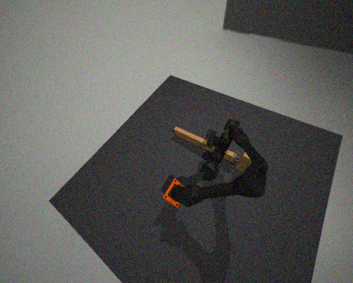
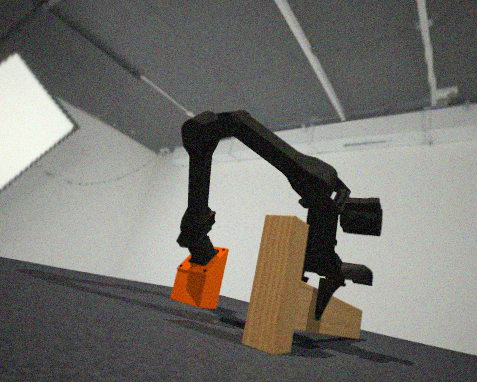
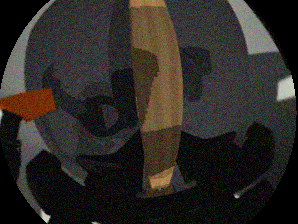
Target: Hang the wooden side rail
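Observation:
The wooden rail (image 1: pixel 188 136) (image 2: pixel 339 317) (image 3: pixel 160 90) runs from the post toward the far left of the mat in the top view. The short, thick wooden post (image 1: pixel 244 161) (image 2: pixel 274 285) stands upright at its near end. Small grey metal bits (image 1: pixel 237 158) show between rail end and post; whether the hooks sit on the pins is hidden. My gripper (image 1: pixel 214 149) (image 2: pixel 318 316) (image 3: pixel 153 127) points down and is shut on the rail, nearer the post end. The rail's post end is raised above its shadow; its far end is at or close to the table.
The dark table top (image 1: pixel 136 155) (image 2: pixel 109 325) carries everything. An orange base bracket (image 1: pixel 170 193) (image 2: pixel 204 282) (image 3: pixel 30 104) holds the arm's base, to one side of the rail. My arm arches up from it, over and past the post's side, and hides part of the rail in the top view.

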